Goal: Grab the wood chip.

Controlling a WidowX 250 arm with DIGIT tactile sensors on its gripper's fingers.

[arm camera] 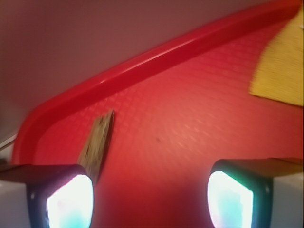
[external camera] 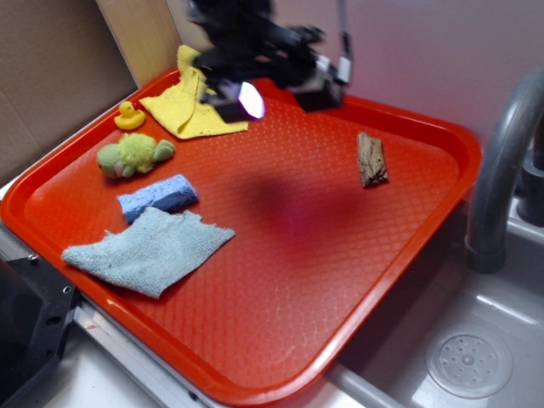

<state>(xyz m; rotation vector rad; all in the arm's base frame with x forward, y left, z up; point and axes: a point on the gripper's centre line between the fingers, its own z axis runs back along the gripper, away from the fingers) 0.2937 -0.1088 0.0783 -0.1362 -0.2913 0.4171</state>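
The wood chip (external camera: 371, 160) lay flat on the red tray (external camera: 280, 280), toward the tray's far right side and near its raised rim, with bare plastic all around it. In the exterior view it sat at about four o'clock from the gripper (external camera: 280, 95), which hung above the tray's far edge, apart from the chip and not touching it. The chip's long axis ran roughly twelve to six in that view, leaning slightly toward eleven.

In the wrist view the chip (arm camera: 99, 142) pointed from about one o'clock down to seven, and its near end slipped behind the left-hand fingertip (arm camera: 69, 202) — so the piece was off-centre, not between the pads. The fingers stood wide apart, nothing between them but tray. Judging from this, the coming move called for a shift sideways toward the chip and perhaps a turn of the wrist so the jaws would close across its narrow width rather than along its length.

The chip looked rough and bark-like, brown-grey with streaky grain, an oblong slab. The tray was smooth, hard plastic with a fine diamond pattern. Farther off at nine o'clock lay soft things — a yellow cloth (external camera: 191, 106), a blue sponge (external camera: 158, 196), a grey-blue rag (external camera: 149, 251), a plush turtle (external camera: 132, 155) and a small rubber duck (external camera: 128, 116).
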